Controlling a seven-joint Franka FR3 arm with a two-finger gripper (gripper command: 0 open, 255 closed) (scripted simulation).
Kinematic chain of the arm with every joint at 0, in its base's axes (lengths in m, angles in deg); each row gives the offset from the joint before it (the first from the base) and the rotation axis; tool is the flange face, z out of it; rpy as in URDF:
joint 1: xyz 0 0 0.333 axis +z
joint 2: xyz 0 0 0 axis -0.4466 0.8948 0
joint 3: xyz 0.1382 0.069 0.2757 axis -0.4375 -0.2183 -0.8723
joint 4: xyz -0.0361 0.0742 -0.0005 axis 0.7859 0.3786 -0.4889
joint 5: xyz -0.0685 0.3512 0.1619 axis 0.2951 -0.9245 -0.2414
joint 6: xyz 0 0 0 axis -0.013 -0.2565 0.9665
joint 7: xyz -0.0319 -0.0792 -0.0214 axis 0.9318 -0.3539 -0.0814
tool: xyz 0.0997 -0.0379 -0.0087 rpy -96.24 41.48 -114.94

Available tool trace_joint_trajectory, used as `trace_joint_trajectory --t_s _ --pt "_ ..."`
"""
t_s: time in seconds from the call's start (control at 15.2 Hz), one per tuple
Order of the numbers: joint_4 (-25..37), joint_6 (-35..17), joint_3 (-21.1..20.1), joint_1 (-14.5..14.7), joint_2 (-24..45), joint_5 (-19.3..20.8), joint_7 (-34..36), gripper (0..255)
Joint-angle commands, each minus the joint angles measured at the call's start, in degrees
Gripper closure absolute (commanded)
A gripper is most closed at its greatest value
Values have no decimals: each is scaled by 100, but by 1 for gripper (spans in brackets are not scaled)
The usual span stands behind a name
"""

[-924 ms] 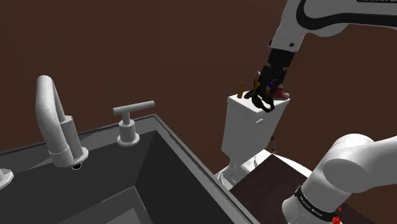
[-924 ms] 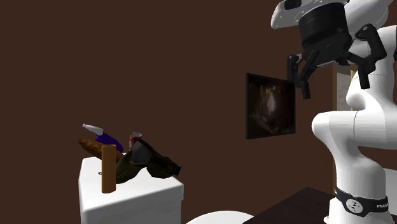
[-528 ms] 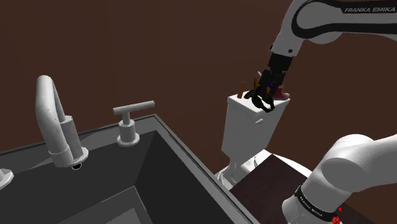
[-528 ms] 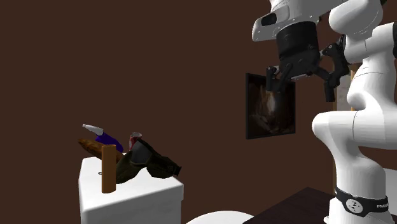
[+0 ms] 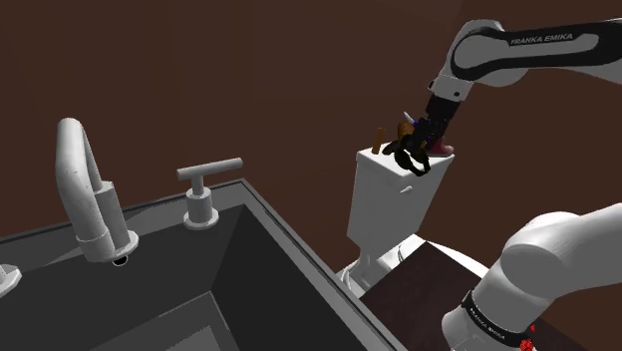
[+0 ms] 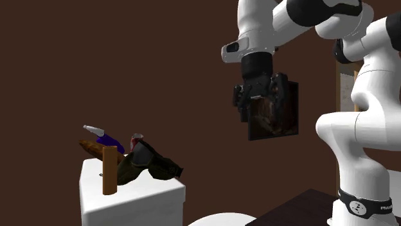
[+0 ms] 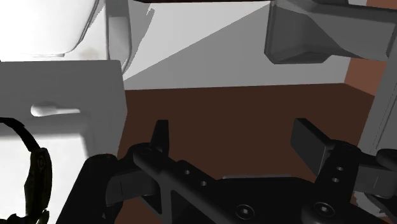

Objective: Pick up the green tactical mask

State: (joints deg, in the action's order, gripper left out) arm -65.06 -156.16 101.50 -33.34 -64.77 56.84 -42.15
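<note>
Dark green mask (image 6: 151, 164) lies on the toilet tank lid (image 6: 138, 191), at its edge toward the pincer (image 6: 261, 110), beside an upright brown block (image 6: 110, 169); pincer hangs well above, spread and empty, likely readying a descent.

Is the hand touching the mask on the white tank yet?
Apart. The second exterior view shows the open hand up in the air, with bare brown wall between it and the mask lying on the white tank.
</note>
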Motion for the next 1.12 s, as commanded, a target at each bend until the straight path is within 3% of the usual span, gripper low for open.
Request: trace_joint_trajectory --t_s 0.0,0.59,1.06 --pt "68 -294 173 -38 266 68 -199 0" --pt "619 -1405 1119 -177 1534 74 -1330 0" --pt "1436 -2036 1819 -187 2796 -557 -2432 0"
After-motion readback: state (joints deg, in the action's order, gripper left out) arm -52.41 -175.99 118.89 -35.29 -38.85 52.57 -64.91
